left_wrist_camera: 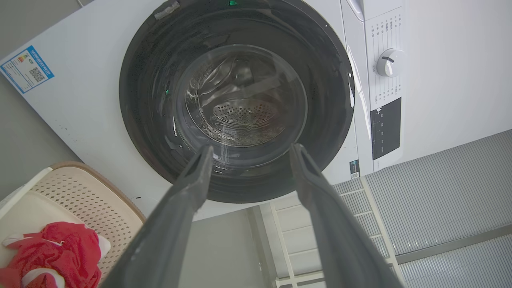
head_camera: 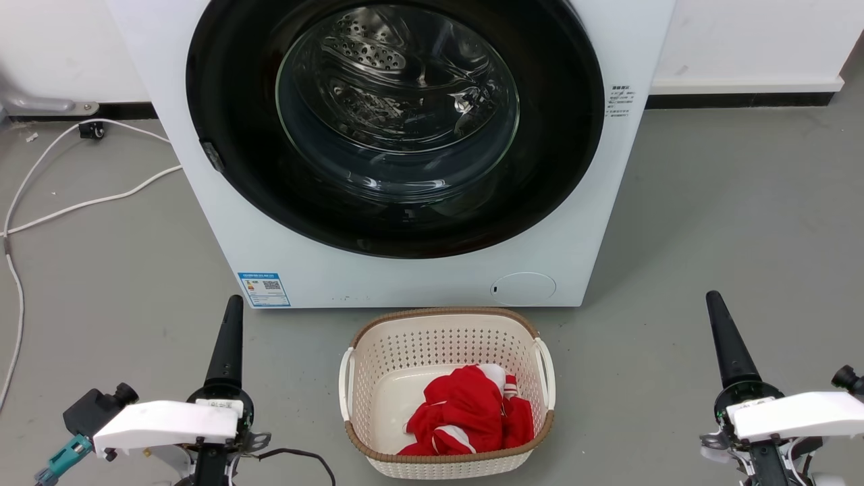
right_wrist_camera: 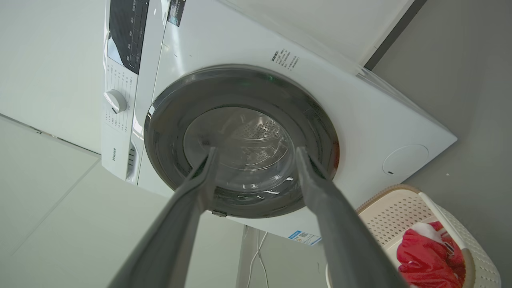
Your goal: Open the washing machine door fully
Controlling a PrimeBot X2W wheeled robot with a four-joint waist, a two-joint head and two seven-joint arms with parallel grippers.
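Observation:
The white washing machine [head_camera: 405,277] stands straight ahead on the grey floor. Its round glossy black washing machine door [head_camera: 395,128] lies flat against the front, closed, with the steel drum visible through the glass bowl. A small grey catch [head_camera: 214,155] sits on the door's left rim. My left gripper [head_camera: 233,300] rests low at the left and my right gripper [head_camera: 712,297] low at the right, both well short of the machine. In the wrist views the left gripper [left_wrist_camera: 252,149] and right gripper [right_wrist_camera: 256,149] are open, with nothing between the fingers and the door [left_wrist_camera: 236,100] [right_wrist_camera: 240,140] beyond them.
A cream perforated basket [head_camera: 445,322] holding a red cloth [head_camera: 472,412] sits on the floor right before the machine, between my arms. White cables [head_camera: 81,202] trail over the floor at the left. The control knob [left_wrist_camera: 389,63] is on the machine's top panel.

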